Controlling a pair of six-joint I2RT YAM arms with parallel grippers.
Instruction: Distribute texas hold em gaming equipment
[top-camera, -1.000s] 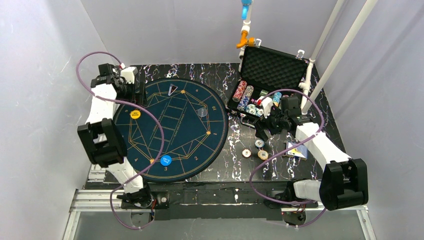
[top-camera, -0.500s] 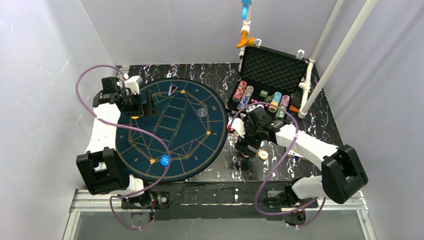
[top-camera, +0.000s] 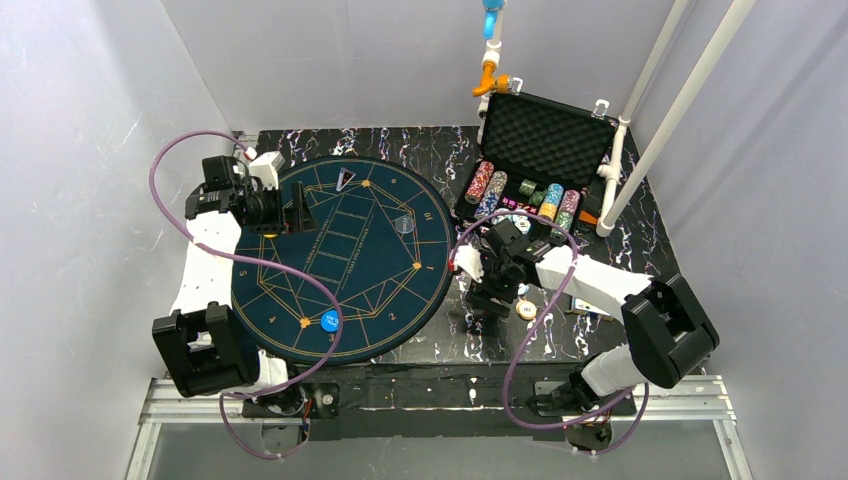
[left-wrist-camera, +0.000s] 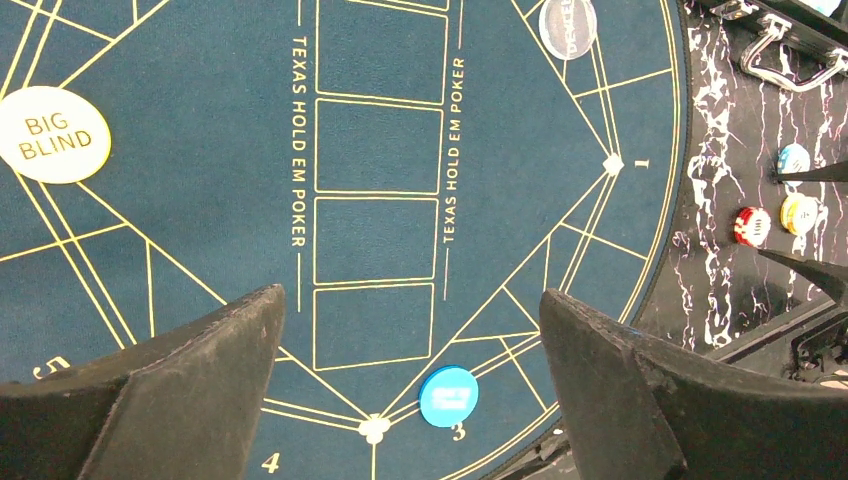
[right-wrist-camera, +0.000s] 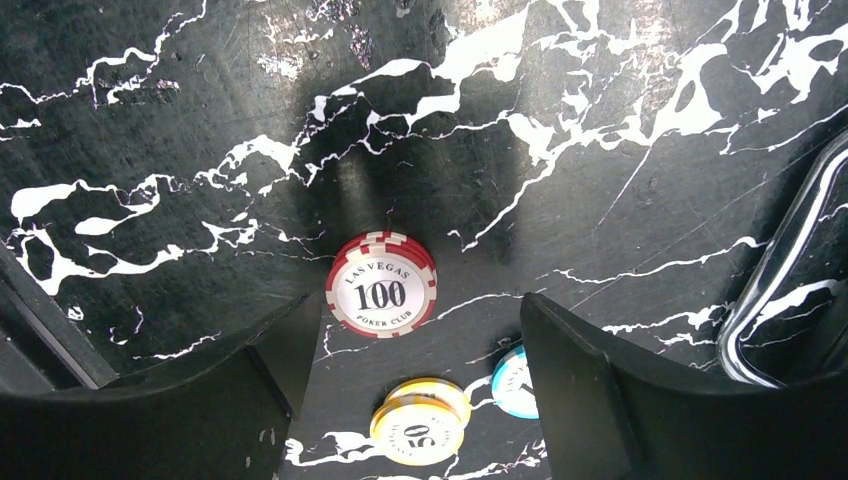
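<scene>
Right hand (right-wrist-camera: 418, 300) is hovering empty, jaws standing well apart, and the red 100 chip (right-wrist-camera: 381, 285) is lying flat on the table (right-wrist-camera: 600, 150) just ahead, between its fingertips (right-wrist-camera: 570, 350).

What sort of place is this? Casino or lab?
Probably a robot lab cell: plain white enclosure walls, aluminium mounting rail, poker mat and chip case staged on a marbled table.

- You have a black, white-veined tabletop (top-camera: 400, 140) under everything.
- On its left half you see a round dark-blue mat (top-camera: 350, 250), gold-lined, lettered "TEXAS HOLD EM POKER".
- At the far right stands your black case (top-camera: 545, 135), lid up, foam-lined.
- Just beside the case, a white pole (top-camera: 692, 85) slants upward.
- Behind the case hangs an orange-and-blue fitting (top-camera: 490, 75).
</scene>
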